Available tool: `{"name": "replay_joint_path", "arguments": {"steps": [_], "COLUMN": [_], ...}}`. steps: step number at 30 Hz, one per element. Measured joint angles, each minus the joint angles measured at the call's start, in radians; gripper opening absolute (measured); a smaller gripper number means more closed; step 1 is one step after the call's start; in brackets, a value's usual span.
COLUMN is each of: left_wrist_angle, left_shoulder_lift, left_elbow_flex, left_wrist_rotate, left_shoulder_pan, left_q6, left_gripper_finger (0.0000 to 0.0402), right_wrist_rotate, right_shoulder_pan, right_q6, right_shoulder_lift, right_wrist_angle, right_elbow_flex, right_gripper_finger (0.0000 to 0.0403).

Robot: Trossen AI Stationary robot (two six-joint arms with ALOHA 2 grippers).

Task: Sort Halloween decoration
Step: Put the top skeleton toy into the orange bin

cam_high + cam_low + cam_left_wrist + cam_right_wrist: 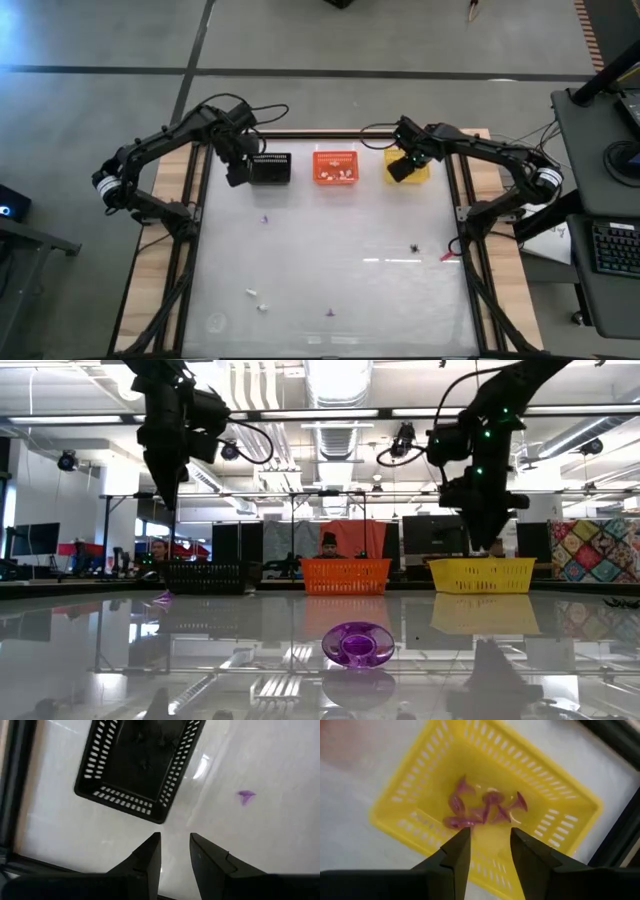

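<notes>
Purple and round, one trinket [357, 644] lies closest to the low camera, near the front of the surface [340, 240], far from the yellow basket [420, 172]. Over that basket hangs the right hand [487, 852], fingers apart with nothing between them; a cluster of purple pieces [482, 810] rests inside on its floor, directly beneath the hand. I judge that a piece was just let go there. Loose Halloween decoration is scattered well away from the yellow basket: a black spider [414, 246] and a red bit [447, 256] toward the front on the right arm's side, white bits [257, 299] and purple bits [265, 218] on the far side. The spider is likely the right arm's nearest pick. Left hand [175, 852] hovers beside the black basket [140, 765], fingers slightly apart, empty; the orange basket [336, 166] sits between the two.
</notes>
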Motion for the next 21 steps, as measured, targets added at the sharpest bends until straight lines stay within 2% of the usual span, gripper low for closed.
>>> {"name": "replay_joint_path", "arguments": {"steps": [8, 14, 21], "left_wrist_angle": [-0.015, -0.013, -0.013], "left_shoulder_lift": [0.0, 0.0, 0.0], "left_elbow_flex": [-0.054, -0.154, -0.243], "left_wrist_rotate": [0.183, 0.188, 0.191], "left_shoulder_pan": [-0.024, -0.13, -0.33], "left_q6": [-0.092, -0.113, -0.072], "left_gripper_finger": [0.0084, 0.0084, 0.0084], "right_wrist_rotate": [-0.001, -0.001, -0.001], "right_shoulder_pan": [0.002, 0.002, 0.002], "right_q6": [0.059, 0.048, 0.081], "right_shoulder_lift": [-0.002, -0.002, -0.002], "right_wrist_angle": [-0.03, -0.039, -0.072], "right_elbow_flex": [0.142, 0.214, 0.243], "right_gripper_finger": [0.0134, 0.0134, 0.0134]}}
